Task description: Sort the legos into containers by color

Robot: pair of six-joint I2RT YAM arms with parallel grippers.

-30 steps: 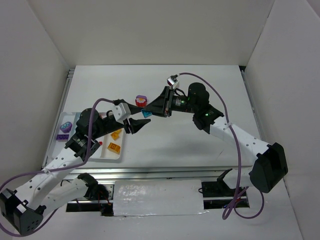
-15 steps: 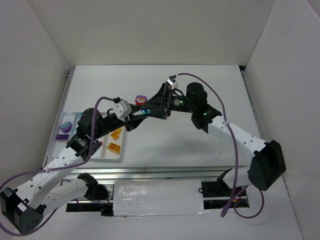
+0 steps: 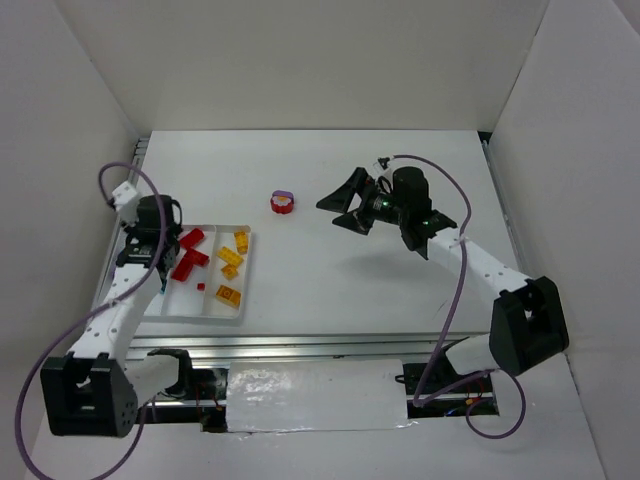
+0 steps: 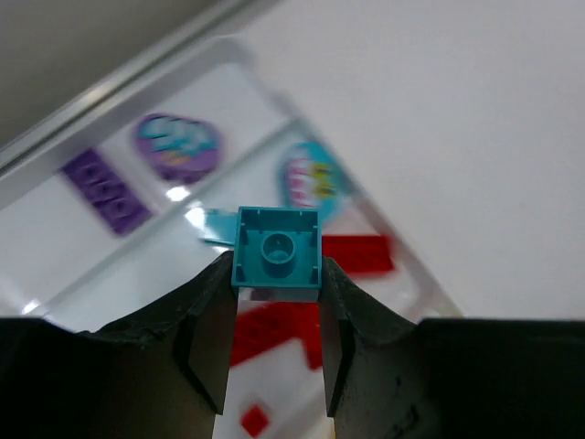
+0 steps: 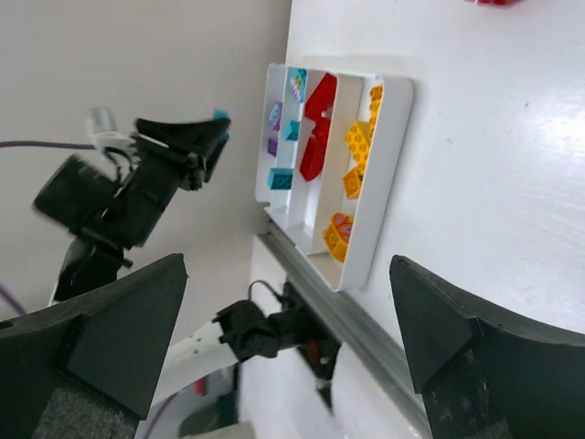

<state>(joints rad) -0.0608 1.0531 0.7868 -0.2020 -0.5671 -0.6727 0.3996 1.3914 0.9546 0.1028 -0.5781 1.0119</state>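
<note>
I am holding a teal brick (image 4: 277, 249) pinched in the left gripper (image 4: 277, 268) over the tray (image 3: 195, 315). The right gripper (image 3: 330, 212) is hanging wide open at 3 o'clock from a round red piece (image 3: 283, 202).

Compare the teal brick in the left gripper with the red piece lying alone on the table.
The teal brick is square, with one round socket showing; the red piece looks rounded, with a purple edge. The teal brick is pinched in the left gripper and raised over the tray; the red piece lies free on the table, touched by no gripper. Both are small toy pieces not yet in any compartment.
</note>
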